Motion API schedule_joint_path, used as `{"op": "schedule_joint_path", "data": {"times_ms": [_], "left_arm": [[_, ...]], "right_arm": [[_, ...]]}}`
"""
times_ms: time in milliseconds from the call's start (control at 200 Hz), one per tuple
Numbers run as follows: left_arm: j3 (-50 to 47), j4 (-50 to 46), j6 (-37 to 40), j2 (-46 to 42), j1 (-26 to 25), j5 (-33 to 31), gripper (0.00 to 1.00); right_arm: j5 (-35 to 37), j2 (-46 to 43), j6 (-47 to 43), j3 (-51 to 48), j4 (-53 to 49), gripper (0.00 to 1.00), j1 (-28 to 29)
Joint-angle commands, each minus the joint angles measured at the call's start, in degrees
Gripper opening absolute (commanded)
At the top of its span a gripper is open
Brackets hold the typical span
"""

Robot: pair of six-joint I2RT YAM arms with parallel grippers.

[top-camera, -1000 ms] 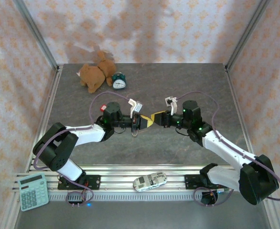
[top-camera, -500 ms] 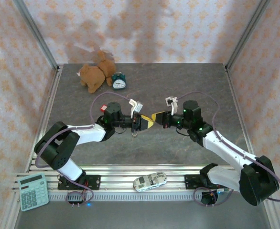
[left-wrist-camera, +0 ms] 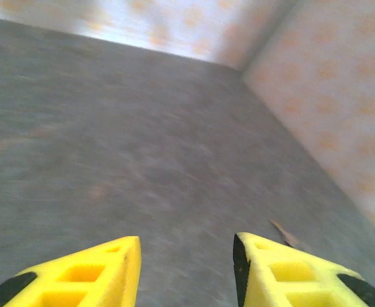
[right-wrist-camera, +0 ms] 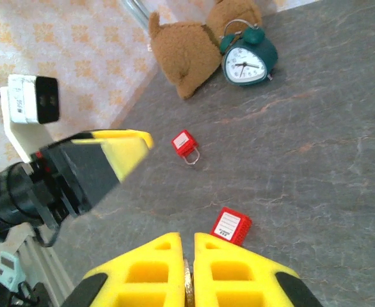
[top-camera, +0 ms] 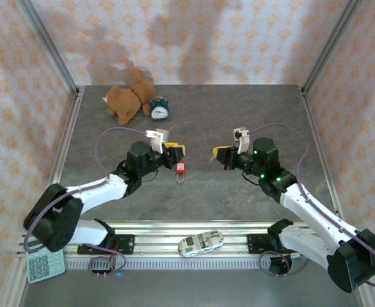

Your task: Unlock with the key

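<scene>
A red padlock (top-camera: 181,169) lies on the grey table between the two arms; in the right wrist view this padlock (right-wrist-camera: 231,226) sits just beyond my right fingertips. My left gripper (top-camera: 174,149) hangs open above and left of it, with nothing between its yellow fingers (left-wrist-camera: 98,265). My right gripper (top-camera: 217,153) is shut on the brass key (right-wrist-camera: 187,286), whose edge shows in the slit between the pads. A second red padlock (right-wrist-camera: 186,145) with a metal shackle lies farther off, toward the plush toy.
A brown plush toy (top-camera: 127,99) and a teal alarm clock (top-camera: 159,109) stand at the back left. A toy car (top-camera: 200,242) rests on the front rail and a calculator (top-camera: 39,267) at the front left corner. Patterned walls close three sides.
The left gripper has opened and drawn back left, and the red padlock has dropped to the table. The right gripper has pulled away to the right, now shut on the key.
</scene>
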Motion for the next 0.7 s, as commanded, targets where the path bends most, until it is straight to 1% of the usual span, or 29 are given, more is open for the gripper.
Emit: {"op": "schedule_joint_path", "data": {"times_ms": [0, 45, 100, 130, 190, 240, 285, 320, 390, 415, 450, 506, 536, 596, 691], "left_arm": [[3.0, -13.6, -10.0, -3.5, 0.4, -24.4, 0.49], [2.1, -13.3, -9.9, -4.9, 0.4, -25.5, 0.58], [0.1, -9.3, -6.8, -5.8, 0.5, -23.5, 0.71], [-0.9, -7.6, -4.4, -6.1, 0.5, -22.3, 0.74], [-2.7, -5.0, -3.2, -6.1, 0.5, -21.4, 0.72], [-2.2, -7.4, -3.8, -5.8, 0.5, -21.7, 0.71], [-0.3, -13.1, -4.8, -5.3, 0.4, -21.6, 0.69], [1.8, -18.5, -6.0, -4.3, 0.4, -21.8, 0.65], [7.1, -31.6, -11.0, -2.1, 0.4, -21.4, 0.51], [9.0, -36.7, -13.1, -1.4, 0.3, -21.1, 0.49], [11.2, -42.1, -14.8, -0.7, -0.3, -20.9, 0.49], [12.1, -46.6, -16.6, -0.6, -2.2, -22.4, 0.53], [12.1, -48.0, -17.5, -0.7, -3.5, -24.0, 0.55], [12.5, -50.3, -19.1, -0.8, -6.2, -26.1, 0.56], [15.9, -54.6, -20.6, 2.4, -10.2, -26.4, 0.59]], "right_arm": [[3.2, -1.0, -0.6, -0.6, -0.6, 0.08, 0.2], [3.2, -1.0, -0.6, -0.7, -0.6, 0.08, 0.2], [3.3, -1.1, -0.5, -0.8, -0.5, 0.08, 0.2], [3.3, -1.2, -0.4, -0.9, -0.5, 0.08, 0.2], [3.7, -1.3, -0.6, -0.9, -0.7, 0.08, 0.3], [4.1, -1.6, -0.7, -0.9, -1.1, 0.08, 0.2], [4.4, -1.7, -0.8, -0.9, -1.3, 0.08, 0.2], [4.5, -1.9, -0.8, -0.9, -1.4, 0.08, 0.2], [4.7, -2.3, -0.9, -1.1, -1.3, 0.07, 0.5], [4.8, -2.5, -0.9, -1.1, -1.5, 0.07, 0.5], [5.0, -2.7, -0.8, -1.1, -1.5, 0.07, 0.6], [5.4, -2.9, -0.7, -1.3, -1.4, 0.07, 0.7], [5.6, -2.9, -0.6, -1.4, -1.2, 0.07, 0.7], [6.0, -3.0, -0.4, -1.7, -0.7, 0.07, 0.8], [8.0, -3.2, 0.0, -2.4, 0.8, 0.07, 0.8]]}}
